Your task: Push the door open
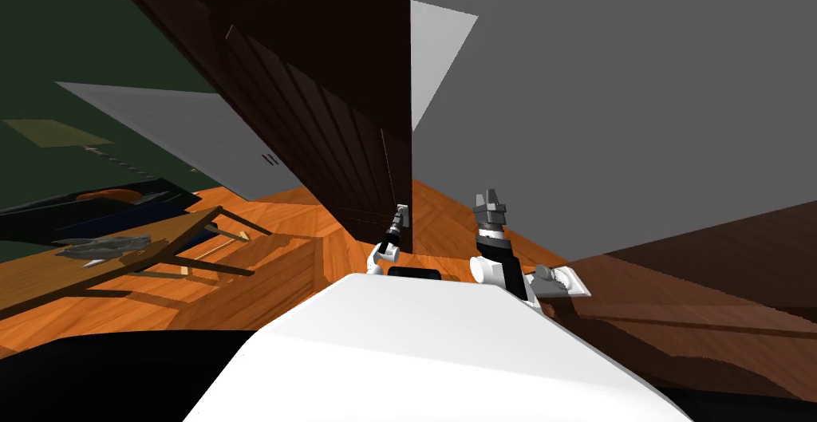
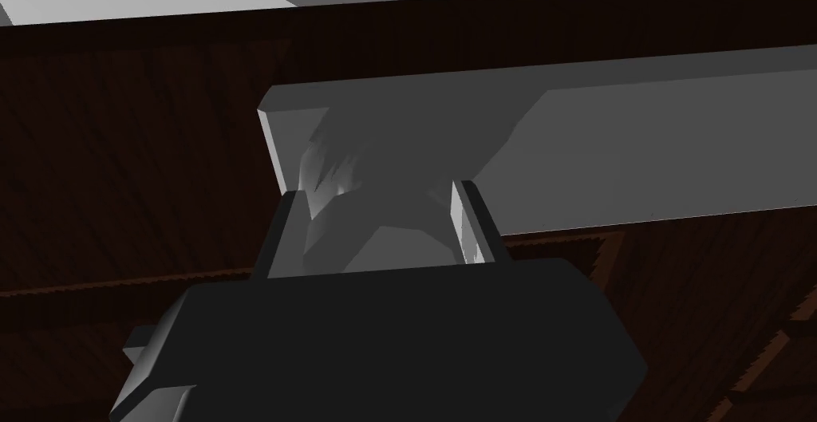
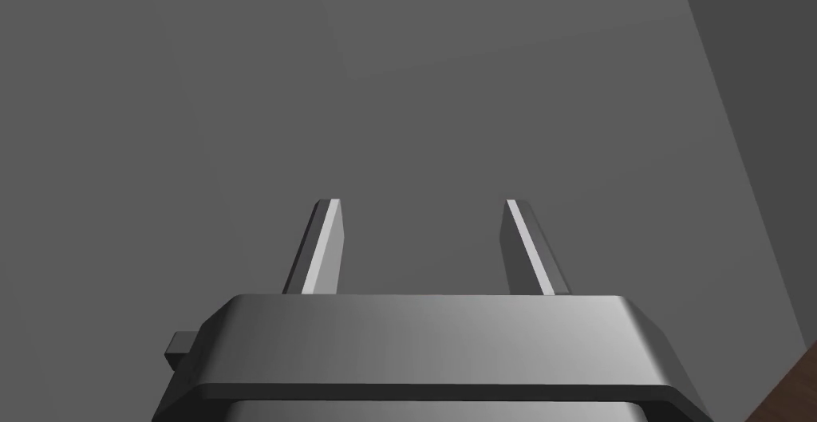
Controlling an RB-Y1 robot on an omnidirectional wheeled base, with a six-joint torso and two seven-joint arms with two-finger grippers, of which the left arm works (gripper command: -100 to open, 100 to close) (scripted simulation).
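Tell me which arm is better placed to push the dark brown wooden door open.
Left. The left gripper clamps the grey lever handle on the dark brown wooden door; the right gripper is open, off to the door's side.

Dark brown wood, its grain and raised panels plain to see, makes up the door (image 1: 319, 122), which carries a smooth, matt grey lever handle (image 2: 638, 146). The near floor (image 1: 295, 226) is orange wood laid in angled boards, lightly glossy. To the right, the wall (image 1: 638, 82) is flat matt grey. The right gripper (image 3: 423, 202) has smooth, light grey fingers (image 3: 323, 246) with bright edges, set on a dark body with a soft satin sheen.
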